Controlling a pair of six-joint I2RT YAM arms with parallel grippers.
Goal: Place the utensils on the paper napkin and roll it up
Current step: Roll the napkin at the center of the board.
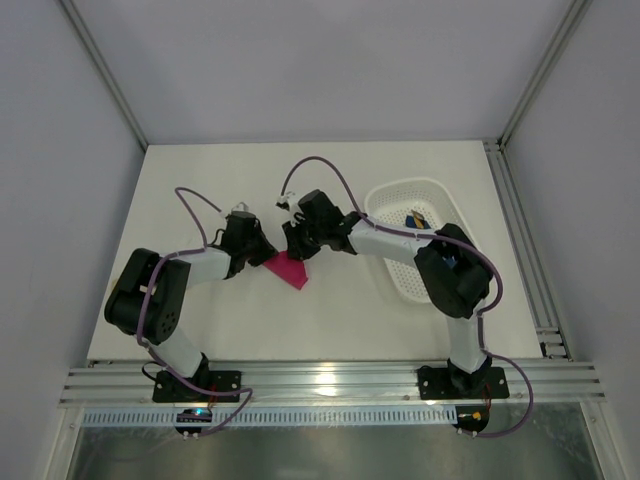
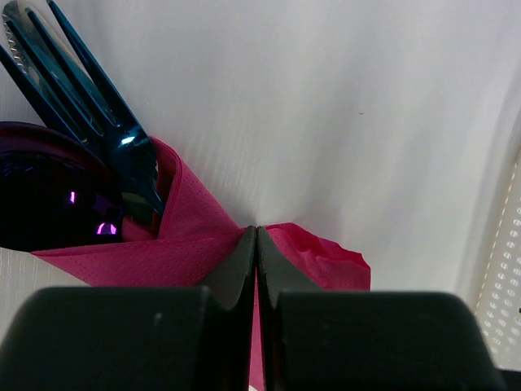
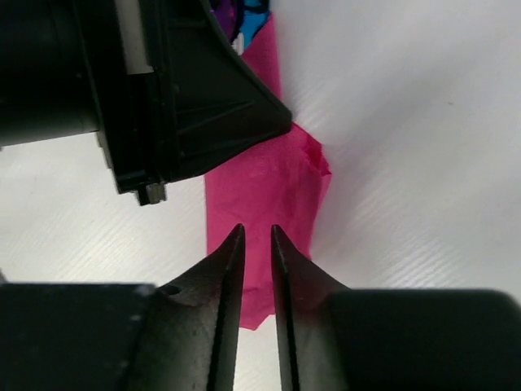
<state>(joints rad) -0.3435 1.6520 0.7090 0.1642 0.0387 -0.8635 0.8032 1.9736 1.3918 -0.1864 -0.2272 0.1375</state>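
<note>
The paper napkin [image 1: 290, 270] is a magenta sheet folded around the utensils at mid-table. In the left wrist view the napkin [image 2: 187, 244] wraps a dark purple spoon head [image 2: 45, 195] and a glossy fork [image 2: 89, 90] that stick out at the upper left. My left gripper [image 2: 257, 232] is shut, pinching a fold of the napkin; it sits at the napkin's left end in the top view [image 1: 255, 250]. My right gripper [image 3: 255, 230] hovers over the napkin [image 3: 269, 179] with a narrow gap between its jaws, empty, close beside the left gripper [image 3: 179, 90].
A white perforated basket [image 1: 440, 195] stands at the right and holds blue and dark items [image 1: 415, 218]. Its wall shows at the right edge of the left wrist view [image 2: 509, 269]. Metal frame rails run along the table's right and near edges.
</note>
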